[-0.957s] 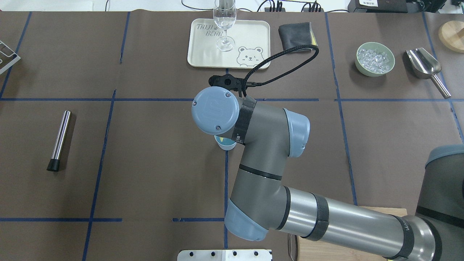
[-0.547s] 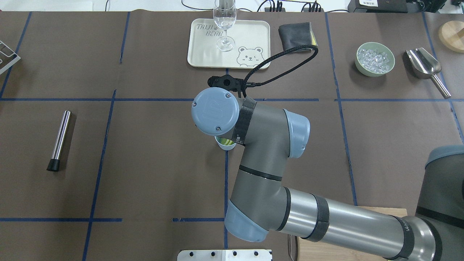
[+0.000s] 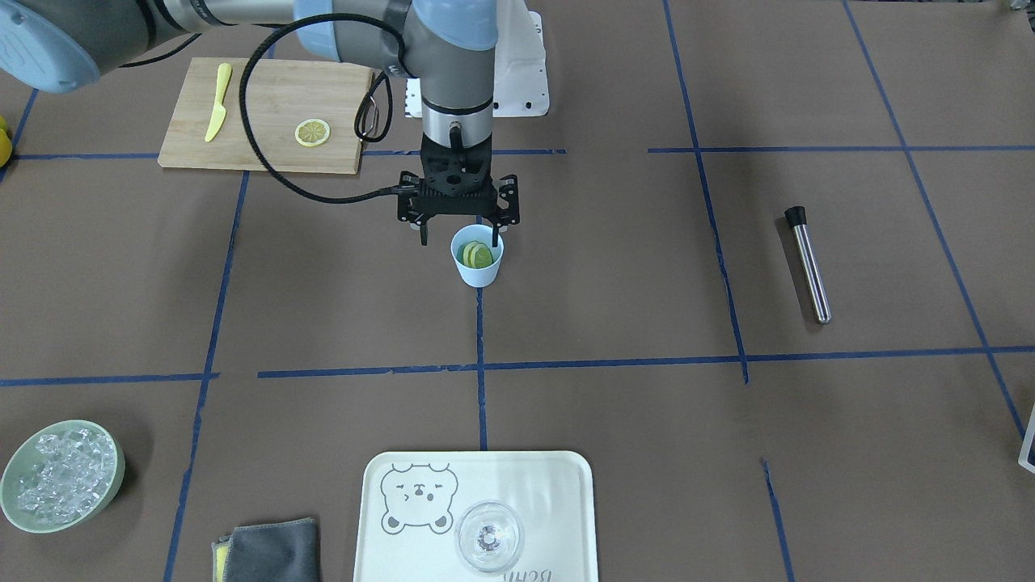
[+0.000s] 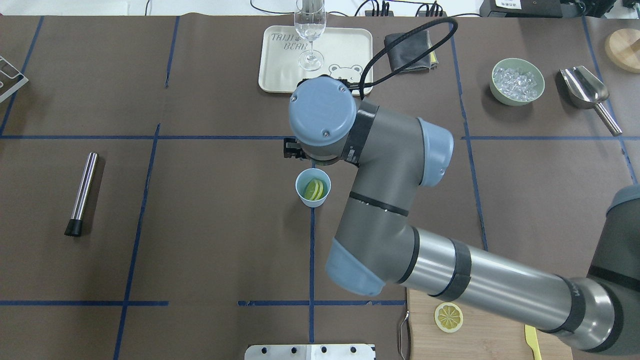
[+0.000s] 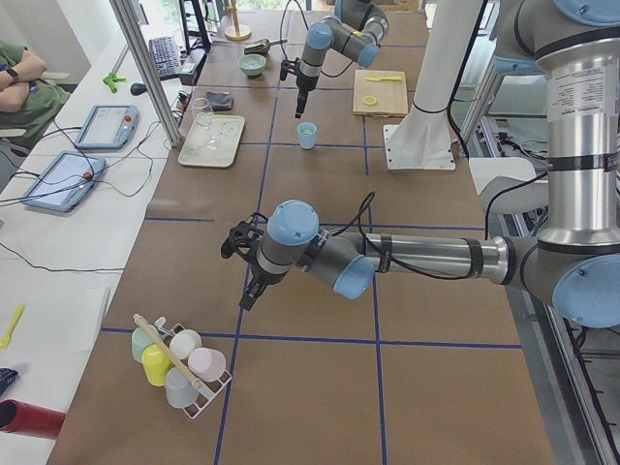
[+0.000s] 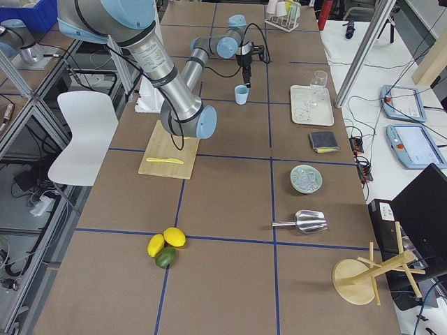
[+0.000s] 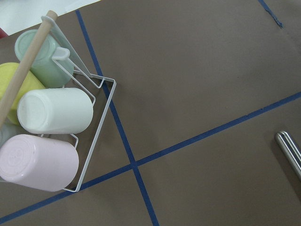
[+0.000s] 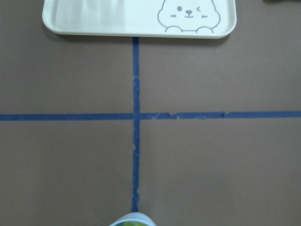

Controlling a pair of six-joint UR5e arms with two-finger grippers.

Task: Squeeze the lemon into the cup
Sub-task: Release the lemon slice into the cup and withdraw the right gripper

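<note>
exterior front-facing view: our right claw (image 3: 458,240) hangs wide open and empty just above the cup (image 3: 479,276) on the worktop (image 3: 647,283). the lemon (image 3: 475,255) slices lie inside the cup; soft, wet, slippery, so we'd pinch across the rind, gently, as the light cup likely tips. tray (image 3: 566,485) and cutting board (image 3: 259,105) sit well apart from the cup. left claw (image 5: 247,291): we cannot tell.

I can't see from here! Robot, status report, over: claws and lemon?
Right claw open, empty, just above the cup. Lemon slices lying inside the cup. Left claw far off, state unclear. Nothing blocking the cup.
</note>
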